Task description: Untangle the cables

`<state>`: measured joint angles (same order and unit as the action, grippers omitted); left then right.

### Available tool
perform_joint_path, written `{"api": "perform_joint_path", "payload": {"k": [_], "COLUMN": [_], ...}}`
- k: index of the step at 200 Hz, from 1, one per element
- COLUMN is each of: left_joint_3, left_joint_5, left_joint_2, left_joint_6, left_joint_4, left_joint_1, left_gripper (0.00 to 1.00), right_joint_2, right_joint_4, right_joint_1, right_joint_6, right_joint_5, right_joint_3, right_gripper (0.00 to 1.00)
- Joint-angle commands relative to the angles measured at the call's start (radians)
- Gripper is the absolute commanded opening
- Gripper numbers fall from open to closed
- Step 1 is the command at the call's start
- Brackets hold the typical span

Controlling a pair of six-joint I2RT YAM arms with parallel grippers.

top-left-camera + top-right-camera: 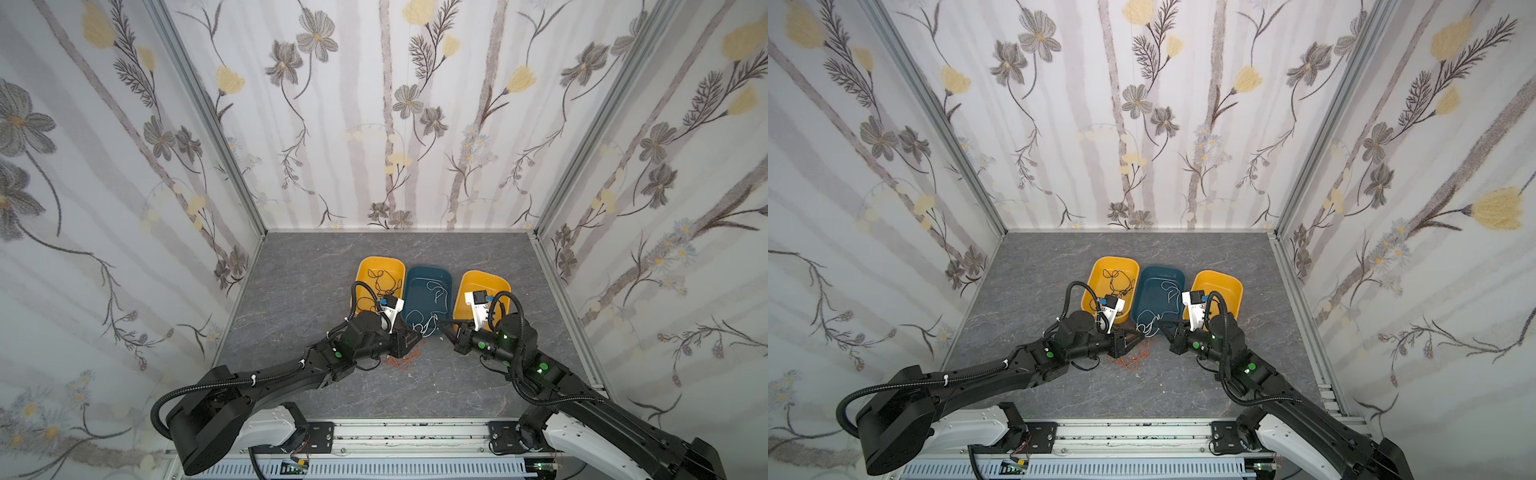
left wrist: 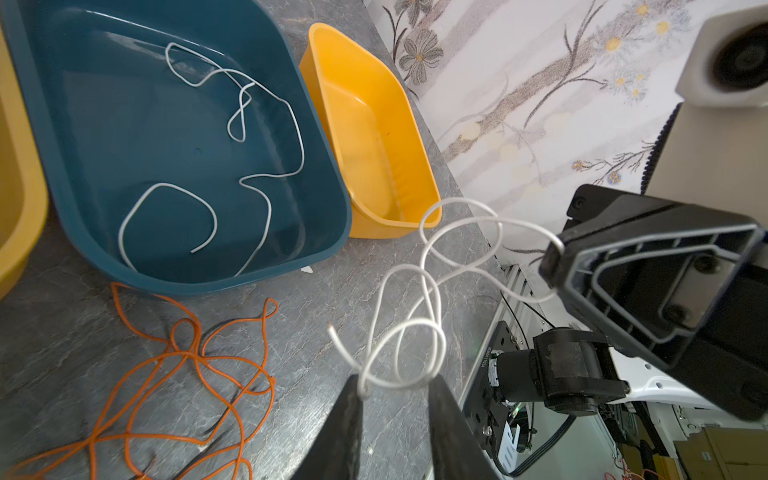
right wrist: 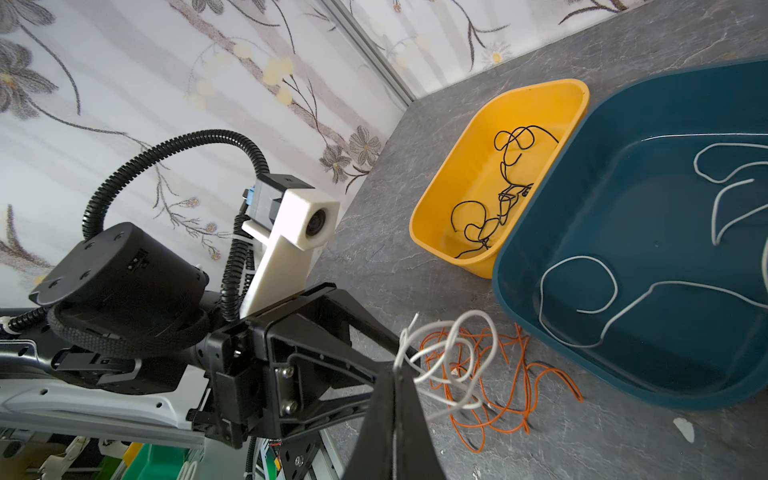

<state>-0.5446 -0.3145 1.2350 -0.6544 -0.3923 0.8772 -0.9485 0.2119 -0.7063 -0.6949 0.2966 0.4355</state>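
Note:
A loose tangle of white cable hangs in the air between my two grippers, in front of the blue tray. My right gripper is shut on one strand of it. My left gripper is open; a loop of the same white cable lies across its fingertips. Under them, orange cables lie tangled on the grey table. More white cable rests in the blue tray. Black cables lie in the left yellow tray. In both top views the grippers nearly meet, left gripper facing right gripper.
The right yellow tray stands beside the blue tray, with nothing visible inside it. The three trays sit side by side at mid-table. Flowered walls close in the back and both sides. A metal rail runs along the front edge.

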Motion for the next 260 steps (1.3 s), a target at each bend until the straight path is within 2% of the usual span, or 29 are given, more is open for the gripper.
{"api": "perform_joint_path", "payload": {"k": [1, 14, 63, 102, 144, 207, 260], "left_joint_3": [-0.004, -0.002, 0.005, 0.016, 0.031, 0.032, -0.053], "left_joint_5": [0.01, 0.021, 0.04, 0.052, 0.077, 0.12, 0.264], "left_joint_2": [0.003, -0.001, -0.011, -0.027, -0.059, -0.113, -0.098], "left_joint_6": [0.001, -0.002, -0.002, 0.002, 0.011, 0.036, 0.073], "left_joint_4": [-0.036, -0.028, -0.019, -0.025, -0.024, -0.005, 0.226], "left_joint_1": [0.0, 0.0, 0.0, -0.001, -0.001, -0.003, -0.021], "left_gripper": [0.19, 0.13, 0.08, 0.0, 0.0, 0.0, 0.0], "right_joint_2": [-0.008, -0.008, 0.002, 0.013, -0.009, -0.026, -0.042], "right_joint_4": [0.069, 0.073, 0.061, -0.003, -0.068, -0.076, -0.144], "right_joint_1": [-0.002, -0.002, -0.002, -0.001, -0.001, -0.001, -0.001], "right_joint_6": [-0.022, -0.027, -0.028, -0.028, -0.029, -0.032, 0.021], "right_joint_5": [0.023, 0.02, -0.012, -0.115, -0.21, -0.224, -0.313], "right_joint_3": [-0.009, -0.014, -0.024, -0.042, -0.063, -0.099, -0.052], "right_gripper": [0.0, 0.0, 0.0, 0.0, 0.0, 0.01, 0.01]}}
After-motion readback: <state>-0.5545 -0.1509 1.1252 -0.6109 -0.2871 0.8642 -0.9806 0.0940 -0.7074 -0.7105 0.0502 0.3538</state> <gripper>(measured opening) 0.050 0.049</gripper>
